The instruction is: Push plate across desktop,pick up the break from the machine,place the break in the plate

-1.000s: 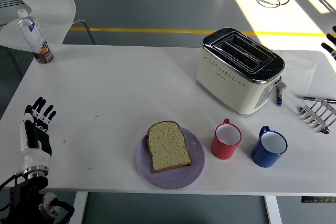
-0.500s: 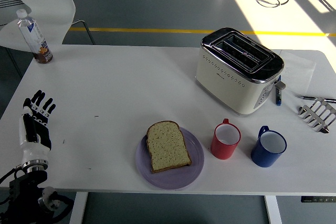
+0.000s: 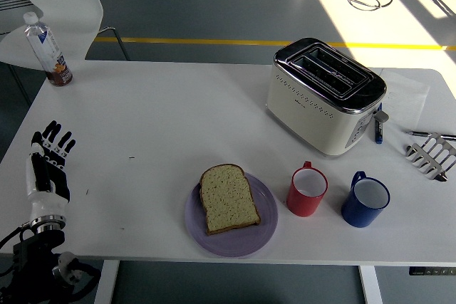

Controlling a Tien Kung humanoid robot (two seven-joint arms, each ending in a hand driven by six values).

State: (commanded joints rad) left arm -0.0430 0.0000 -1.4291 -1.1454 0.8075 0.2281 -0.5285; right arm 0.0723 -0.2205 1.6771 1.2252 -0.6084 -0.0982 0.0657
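Bread slice (image 3: 229,198) lay flat on the purple plate (image 3: 265,231), near the table's (image 3: 164,119) front edge and just left of the red mug (image 3: 307,191); the blue mug (image 3: 365,201) sat beside that. Toaster (image 3: 325,94) slots looked empty, so I judged the placing done. Left hand (image 3: 48,169) rested at the table's left edge, fingers straight and spread, holding nothing. Right hand was out of view. If anything remained it was retreat: keep the hand low and well apart from the plate, no sweep toward the mugs. Bottle (image 3: 48,50) stood at the far left corner, metal rack (image 3: 432,156) and pens (image 3: 378,129) on the right.
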